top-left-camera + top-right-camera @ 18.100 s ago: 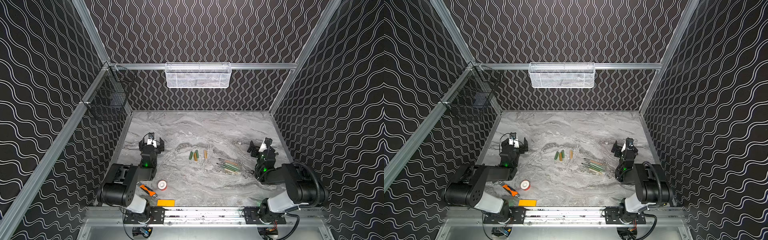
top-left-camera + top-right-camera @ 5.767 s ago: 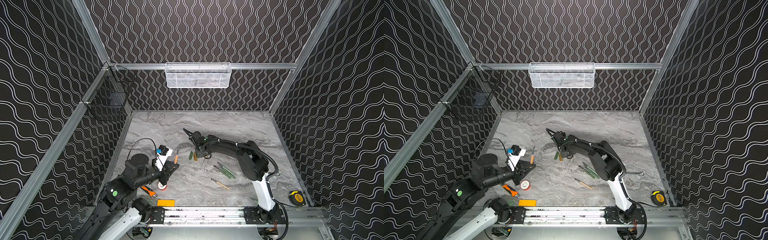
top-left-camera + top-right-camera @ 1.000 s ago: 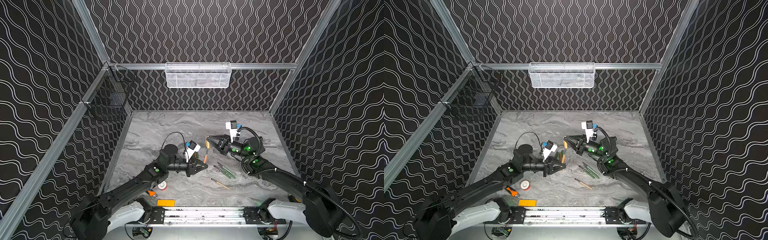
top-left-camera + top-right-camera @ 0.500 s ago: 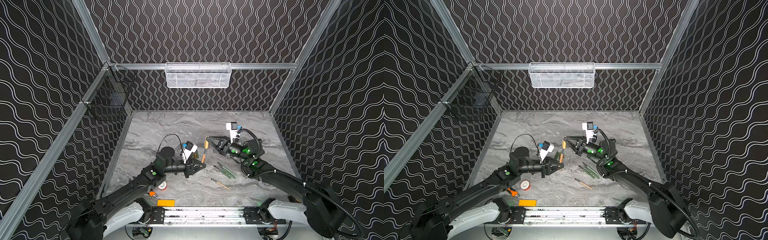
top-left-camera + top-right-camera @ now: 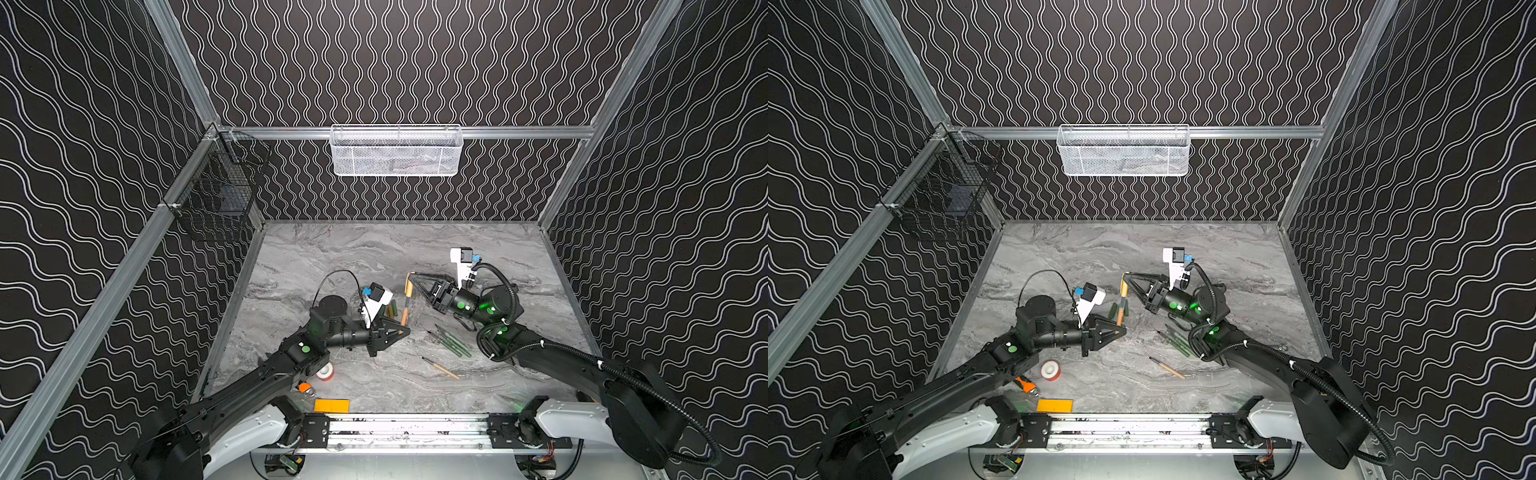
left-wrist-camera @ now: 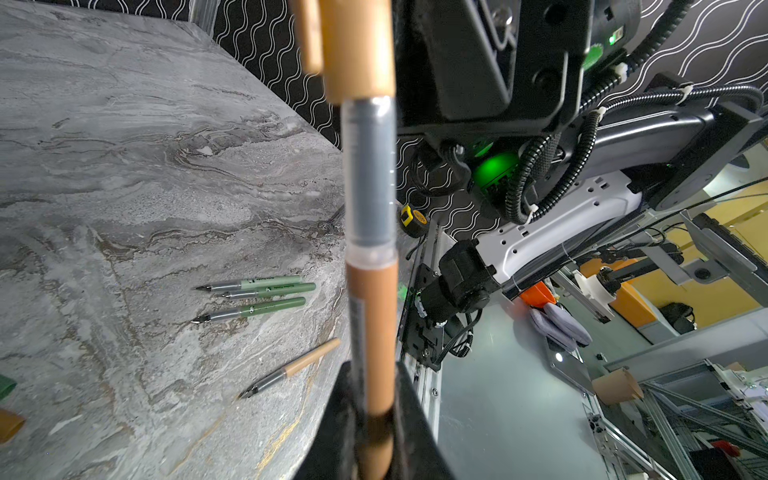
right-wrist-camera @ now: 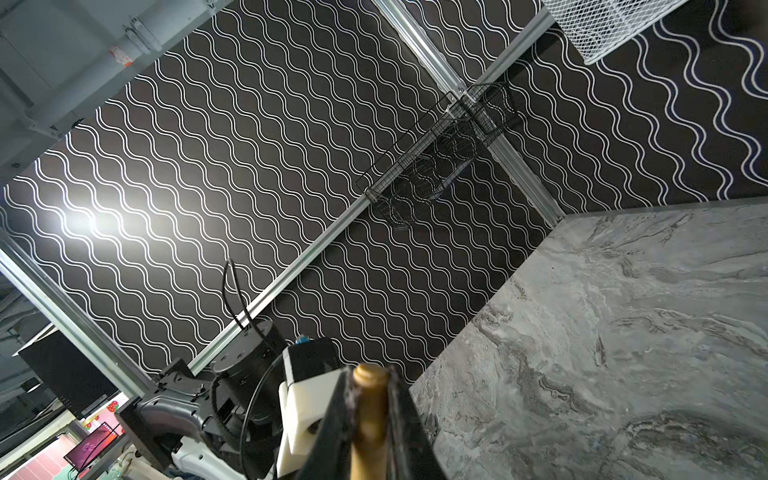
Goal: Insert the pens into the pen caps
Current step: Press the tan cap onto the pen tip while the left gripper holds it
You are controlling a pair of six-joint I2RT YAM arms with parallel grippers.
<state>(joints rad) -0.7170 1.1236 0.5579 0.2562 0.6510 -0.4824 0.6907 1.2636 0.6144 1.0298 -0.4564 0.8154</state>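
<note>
- The left wrist view showed up close what both top views also showed: the clear grey front section of the tan pen [image 6: 372,332] ran into the tan cap [image 6: 357,50], apparently not fully seated. It also showed a yellow tape measure [image 6: 413,217] beyond the edge of the bench [image 6: 124,166].
- The left fingers [image 6: 343,415] pinched the pen's rear end. In the right wrist view, the right fingers [image 7: 332,424] pinched the cap's rounded end.
- Earlier the left arm had held the pen off to the left while the right arm reached down to the caps [image 5: 392,309]. By now pen and cap met in the air above them.
- Three green pens [image 6: 257,293] and a loose tan pen [image 6: 291,368], slim with dark pointed tips, lay on the grey marbled bench.
</note>
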